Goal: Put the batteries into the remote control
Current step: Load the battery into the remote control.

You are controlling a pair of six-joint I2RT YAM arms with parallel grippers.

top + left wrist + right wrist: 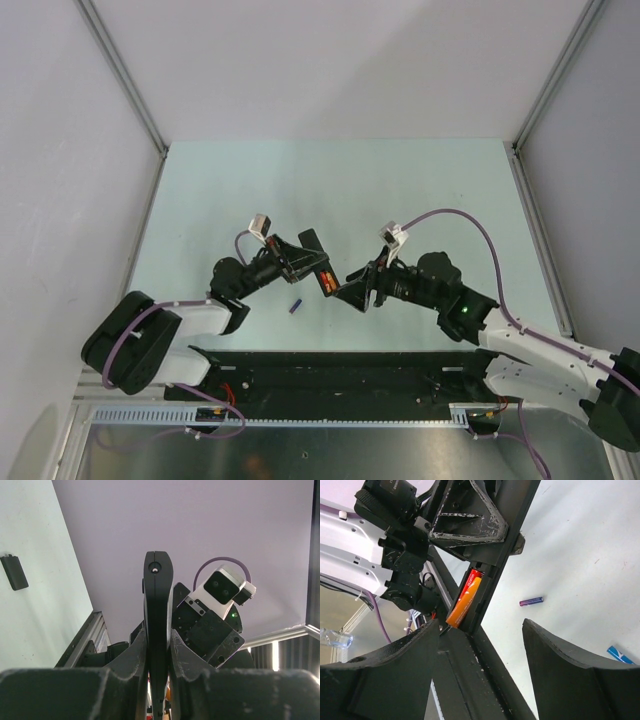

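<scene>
above the middle of the table (400,190), the left gripper (157,652) clamps the middle of the remote control (512,535), long axis pointing toward the right gripper (480,625), whose wide, empty jaws sit just beside the recess holding an orange battery (465,599).

Top external: high, behind arm bases, looks down and forward. Far off, so whole surface (400,190), left arm (190,320) and right arm (520,345) in frame.
Left wrist: just behind left claw (158,647), faces along fingers, very near remote control (158,595), seen edge-on, right arm's wrist camera (220,586) beyond.
Right wrist: behind right claw (480,627), close, faces remote control's recess side, surface beyond.
All 3 views share remote control.
</scene>
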